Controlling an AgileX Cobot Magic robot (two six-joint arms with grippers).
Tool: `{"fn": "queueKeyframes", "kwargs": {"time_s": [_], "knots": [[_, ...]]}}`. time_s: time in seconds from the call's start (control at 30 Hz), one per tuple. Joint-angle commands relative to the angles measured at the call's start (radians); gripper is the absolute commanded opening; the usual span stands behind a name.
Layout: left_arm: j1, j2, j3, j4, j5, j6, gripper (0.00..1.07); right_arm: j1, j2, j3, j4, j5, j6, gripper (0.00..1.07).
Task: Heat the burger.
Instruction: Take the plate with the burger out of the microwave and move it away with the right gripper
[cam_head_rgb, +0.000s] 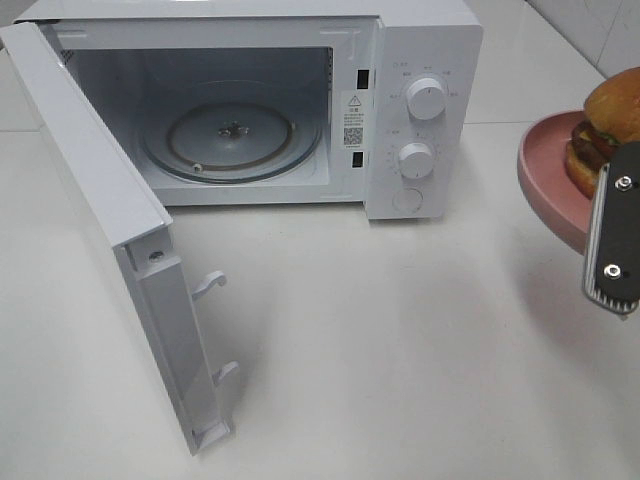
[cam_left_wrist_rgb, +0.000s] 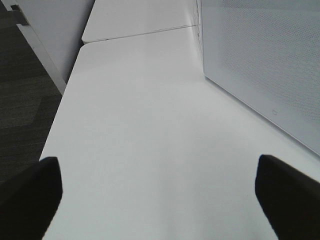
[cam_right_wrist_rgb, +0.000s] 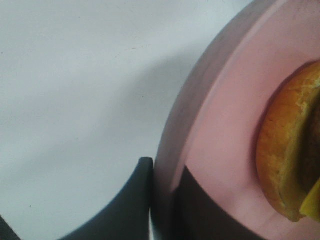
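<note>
The burger (cam_head_rgb: 610, 125), with a glossy brown bun and a dark patty, sits on a round pink plate (cam_head_rgb: 548, 165) held in the air at the far right, to the right of the microwave (cam_head_rgb: 425, 50). My right gripper (cam_head_rgb: 612, 232) is shut on the plate's near rim. In the right wrist view its dark fingers (cam_right_wrist_rgb: 125, 210) clamp the plate's rim (cam_right_wrist_rgb: 215, 130), with the burger (cam_right_wrist_rgb: 290, 155) just beyond. My left gripper (cam_left_wrist_rgb: 160, 200) is open and holds nothing, low over the white table (cam_left_wrist_rgb: 150, 125). It does not show in the exterior high view.
The microwave's door (cam_head_rgb: 90, 190) stands swung wide open to the left, its latch hooks (cam_head_rgb: 212, 282) pointing right. The glass turntable (cam_head_rgb: 230, 135) inside is bare. A white perforated microwave panel (cam_left_wrist_rgb: 265, 65) stands close beside the left gripper. Dark floor (cam_left_wrist_rgb: 25, 100) lies beyond the table's edge.
</note>
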Motion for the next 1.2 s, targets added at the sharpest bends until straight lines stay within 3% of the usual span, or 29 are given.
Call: {"fn": "queueKeyframes", "kwargs": {"time_s": [0.03,0.73,1.2], "knots": [[0.002,-0.017,0.003,-0.003,-0.011,-0.003,0.98,-0.003,-0.012,-0.011,-0.081,0.016,0.088,0.00],[0.002,-0.017,0.003,-0.003,-0.011,-0.003,0.98,-0.003,0.007,-0.011,-0.132,0.280,0.597,0.00],[0.002,-0.017,0.003,-0.003,-0.011,-0.003,0.98,-0.005,0.206,-0.011,-0.152,0.297,0.846,0.00]]}}
